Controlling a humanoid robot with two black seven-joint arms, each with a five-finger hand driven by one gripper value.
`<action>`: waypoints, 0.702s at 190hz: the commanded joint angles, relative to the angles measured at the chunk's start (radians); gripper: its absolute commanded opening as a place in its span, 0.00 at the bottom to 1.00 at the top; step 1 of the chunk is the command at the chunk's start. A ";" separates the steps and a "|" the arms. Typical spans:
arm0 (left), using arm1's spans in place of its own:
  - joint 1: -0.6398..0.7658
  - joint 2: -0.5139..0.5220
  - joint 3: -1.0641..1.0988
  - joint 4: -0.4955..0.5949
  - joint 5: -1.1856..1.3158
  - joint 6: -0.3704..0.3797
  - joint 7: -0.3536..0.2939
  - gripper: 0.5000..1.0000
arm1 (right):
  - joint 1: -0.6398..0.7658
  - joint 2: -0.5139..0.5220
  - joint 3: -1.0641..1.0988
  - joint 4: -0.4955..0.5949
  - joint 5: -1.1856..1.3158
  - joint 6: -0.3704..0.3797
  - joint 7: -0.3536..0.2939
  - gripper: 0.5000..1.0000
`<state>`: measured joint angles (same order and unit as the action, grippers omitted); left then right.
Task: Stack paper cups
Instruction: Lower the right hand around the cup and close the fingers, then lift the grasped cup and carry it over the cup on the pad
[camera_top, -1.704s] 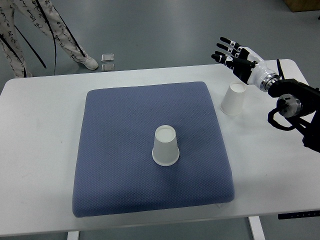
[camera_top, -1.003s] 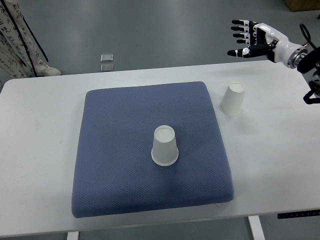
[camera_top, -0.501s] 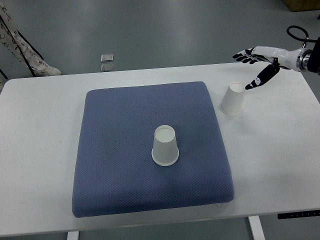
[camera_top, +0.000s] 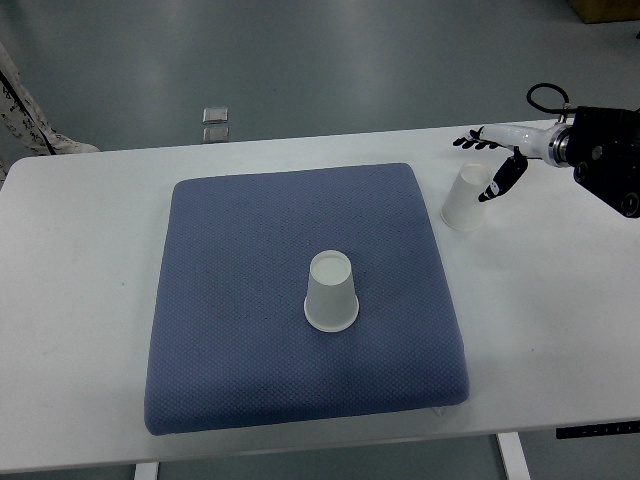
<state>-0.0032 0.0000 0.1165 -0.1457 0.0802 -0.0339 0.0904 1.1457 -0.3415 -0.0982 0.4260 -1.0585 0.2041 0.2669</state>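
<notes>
Two plain white paper cups stand upside down, base up, each widening toward the rim at the bottom. One cup (camera_top: 331, 292) sits near the middle of a blue-grey textured pad (camera_top: 230, 300), which lies on the white bench (camera_top: 80, 300). The second cup (camera_top: 466, 197) stands on the bare bench surface just off the pad's far right corner, leaning slightly in the view. Neither cup shows any print, logo or writing that can be read.

The right hand (camera_top: 493, 157) reaches in from the right edge, just above and beside the second cup. Its fingers are spread, the thumb hanging down close by the cup's right side, and it holds nothing.

At the far left edge, part of a person's patterned trouser leg and shoe (camera_top: 40, 135) shows on the grey floor, along with a small pale object (camera_top: 214, 124) beyond the bench.
</notes>
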 joint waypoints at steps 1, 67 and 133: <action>0.000 0.000 0.000 0.000 0.000 -0.001 0.000 1.00 | -0.006 0.022 -0.040 -0.019 0.000 -0.026 0.000 0.85; 0.000 0.000 0.000 0.000 0.001 0.000 0.000 1.00 | -0.026 0.056 -0.090 -0.059 0.000 -0.095 -0.009 0.78; 0.000 0.000 0.000 0.000 0.000 0.000 0.000 1.00 | -0.035 0.056 -0.092 -0.061 -0.005 -0.094 -0.051 0.30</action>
<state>-0.0032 0.0000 0.1166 -0.1457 0.0801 -0.0340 0.0904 1.1118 -0.2853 -0.1901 0.3650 -1.0629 0.1095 0.2169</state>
